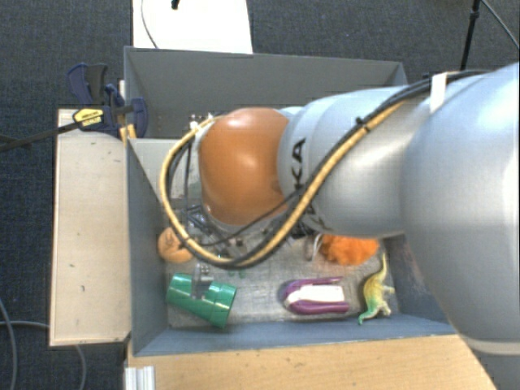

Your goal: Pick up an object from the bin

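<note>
The arm (pixel 406 161) is seen reaching in from the right of the frame, and the middle of the grey bin (pixel 146 218) is covered by it. An orange cover (pixel 240 165) is fixed at its wrist, and a yellow-and-black cable (pixel 175 210) is looped round the left of that cover. The gripper (pixel 203 258) is lowered below the cover, left of centre and low in the frame, close to the bin floor. Whether it is open or closed cannot be told, as it is mostly hidden by the cover and the cable.

Nearest to the gripper, a green cup (pixel 201 297) is found lying on its side in the lower left part of the bin floor, just below the gripper. Whether it is touched cannot be told, and nothing is seen to be gripped. A small tan round thing (pixel 171 247) is placed just to the gripper's left, by the bin's left wall.

To the right along the lower wall, a purple and white oblong thing (pixel 315 296) is laid flat, with a yellow-green toy dinosaur (pixel 375 292) beside it in the lower right corner. Above these, an orange fuzzy thing (pixel 349 249) is partly hidden under the arm.
</note>
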Robot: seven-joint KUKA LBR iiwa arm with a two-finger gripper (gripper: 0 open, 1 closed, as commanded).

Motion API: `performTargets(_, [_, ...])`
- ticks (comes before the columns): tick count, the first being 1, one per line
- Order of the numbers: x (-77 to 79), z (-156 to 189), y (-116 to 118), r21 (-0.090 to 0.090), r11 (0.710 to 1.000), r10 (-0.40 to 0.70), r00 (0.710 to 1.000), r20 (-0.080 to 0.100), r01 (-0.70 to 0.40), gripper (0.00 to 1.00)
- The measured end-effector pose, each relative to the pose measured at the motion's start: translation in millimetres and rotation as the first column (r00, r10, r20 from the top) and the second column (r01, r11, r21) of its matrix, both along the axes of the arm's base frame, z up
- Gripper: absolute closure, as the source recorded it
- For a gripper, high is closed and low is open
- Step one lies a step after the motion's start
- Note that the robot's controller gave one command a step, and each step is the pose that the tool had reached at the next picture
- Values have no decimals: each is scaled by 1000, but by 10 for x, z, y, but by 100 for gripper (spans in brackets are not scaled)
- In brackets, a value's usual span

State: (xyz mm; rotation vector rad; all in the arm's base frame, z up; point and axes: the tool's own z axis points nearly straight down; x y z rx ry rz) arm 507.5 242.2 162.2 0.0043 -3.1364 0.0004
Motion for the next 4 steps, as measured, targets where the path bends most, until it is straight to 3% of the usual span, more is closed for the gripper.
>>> performTargets(1, [23,35,-9,2,1000,-5,1000,7,5,0])
performTargets(2, [-134,-441,31,5,1000,-10,1000,13,10,0])
performTargets(3, [-240,-762,48,0,1000,-1,1000,2,1,0])
performTargets(4, [-284,-280,-125,3,991,-135,991,8,135,0])
